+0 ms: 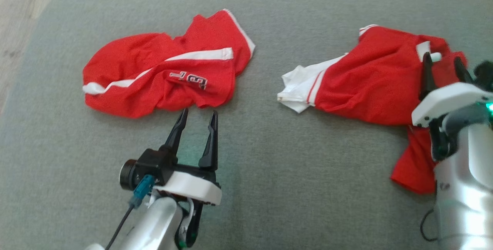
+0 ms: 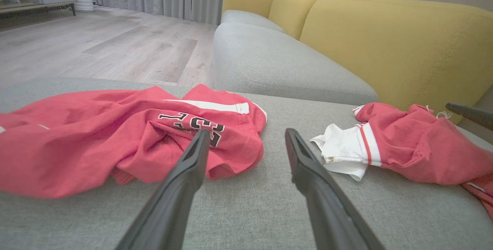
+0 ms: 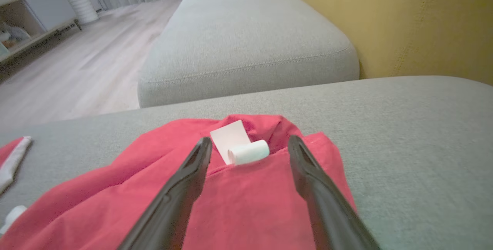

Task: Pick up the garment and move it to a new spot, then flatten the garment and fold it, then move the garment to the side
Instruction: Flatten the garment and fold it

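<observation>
Two crumpled red garments lie on the grey seat cushion (image 1: 269, 165). The left garment (image 1: 154, 72) (image 2: 77, 138) has white stripes and a printed number. My left gripper (image 1: 199, 112) (image 2: 247, 132) hovers open just in front of its near edge, holding nothing. The right garment (image 1: 369, 76) (image 2: 412, 146) (image 3: 250, 196) has a white sleeve pointing toward the middle and a curled white label (image 3: 238, 146) at its collar. My right gripper (image 1: 441, 57) (image 3: 249, 139) is open above that collar, its fingers on either side of the label, gripping nothing.
A yellow backrest (image 2: 385, 42) rises behind the right side of the cushion, and a second grey seat cushion (image 3: 246, 38) continues beyond it. Wooden floor (image 1: 23, 11) lies past the cushion's left edge. Bare grey fabric separates the two garments.
</observation>
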